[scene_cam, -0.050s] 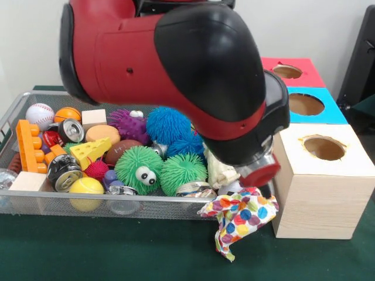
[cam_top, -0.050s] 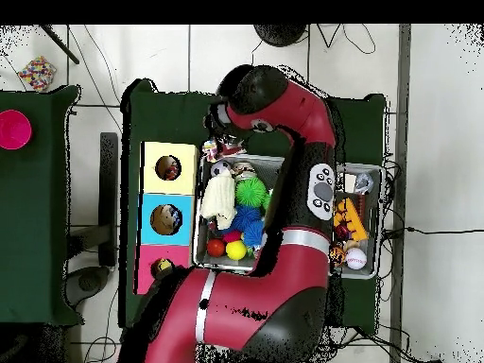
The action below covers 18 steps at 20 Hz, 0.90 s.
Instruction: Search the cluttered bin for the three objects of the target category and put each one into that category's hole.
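Front view: tool [scene_cam, -0.050s: 258, 175] visible below the arm, grip state can't tell, polka-dot cloth [scene_cam, -0.050s: 239, 215] hanging just outside the wire bin [scene_cam, -0.050s: 17, 105] corner beside the wooden box [scene_cam, -0.050s: 328, 187], probably soft, light, pinch a fold; overhead view: cloth barely visible near the yellow box hole [cam_top, -0.050s: 168, 167].

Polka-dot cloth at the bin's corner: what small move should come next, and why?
Probably lift it and carry it toward the wooden box's hole. The polka-dot cloth hangs in the air just outside the wire bin's rim beneath the gripper, outside any hole. Whether it is actually gripped cannot be seen.

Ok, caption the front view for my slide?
Sawyer arm over the cluttered mesh bin, polka-dot cloth hanging beside the wooden box.
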Motion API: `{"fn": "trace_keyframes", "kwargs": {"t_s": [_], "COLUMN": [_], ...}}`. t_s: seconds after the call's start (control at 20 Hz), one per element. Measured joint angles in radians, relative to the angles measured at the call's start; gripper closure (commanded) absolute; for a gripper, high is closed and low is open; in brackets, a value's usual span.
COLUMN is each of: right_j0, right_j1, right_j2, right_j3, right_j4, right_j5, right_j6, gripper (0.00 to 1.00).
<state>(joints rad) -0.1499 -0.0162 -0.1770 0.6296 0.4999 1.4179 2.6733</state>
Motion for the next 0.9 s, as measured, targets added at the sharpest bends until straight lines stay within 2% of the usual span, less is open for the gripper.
{"fn": "trace_keyframes", "kwargs": {"t_s": [0.15, 0.25, 0.3, 0.4, 0.6, 0.7, 0.9], "right_j0": [-0.002, -0.004, -0.008, -0.015, -0.023, -0.027, -0.029], "right_j1": [-0.013, -0.016, -0.016, -0.015, -0.016, -0.018, -0.019], "right_j2": [0.042, 0.054, 0.073, 0.094, 0.116, 0.130, 0.139], "right_j3": [0.056, 0.074, 0.098, 0.116, 0.146, 0.174, 0.210], "right_j4": [0.011, 0.011, 0.011, 0.011, 0.009, 0.007, 0.002], "right_j5": [-0.128, -0.178, -0.258, -0.332, -0.437, -0.539, -0.640], "right_j6": [0.000, 0.000, 0.000, 0.000, 0.000, 0.000, 0.000], "gripper": [0.00, 0.00, 0.00, 0.00, 0.00, 0.00, 0.00]}}
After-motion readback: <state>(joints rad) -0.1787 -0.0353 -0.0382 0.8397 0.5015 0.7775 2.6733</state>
